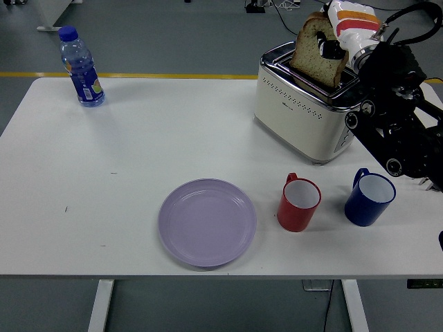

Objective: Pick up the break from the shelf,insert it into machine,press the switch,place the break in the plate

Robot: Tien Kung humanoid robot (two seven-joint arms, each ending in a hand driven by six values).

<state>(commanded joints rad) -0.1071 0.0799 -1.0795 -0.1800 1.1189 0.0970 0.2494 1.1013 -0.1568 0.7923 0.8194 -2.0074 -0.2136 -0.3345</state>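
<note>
- Your right hand grips the slice of bread at the picture's upper right, dark fingertips pinching its upper part; the slice stands tilted, its lower edge just inside a slot of the toaster. It has entered the slot.
- Far left on the white table, a water bottle with a blue cap stands upright near the far edge. Its label is blue with a yellow-green patch; the print is too small to read.
- Between the bottle and the toaster you have a broad stretch of bare tabletop, running from the far edge to the near one.
- Centre front, the lilac plate lies close to the table's near edge, with nothing on it.
- Just right of the plate, a red mug stands upright, white inside, handle toward the toaster.
- Behind the mugs, the cream toaster sits angled near the far edge; a small dark mark on its side is unreadable.
- Farther right, a blue mug stands apart from the red one, just below your black right arm.
- Beyond the far edge, a yellow line crosses the grey floor.
</note>
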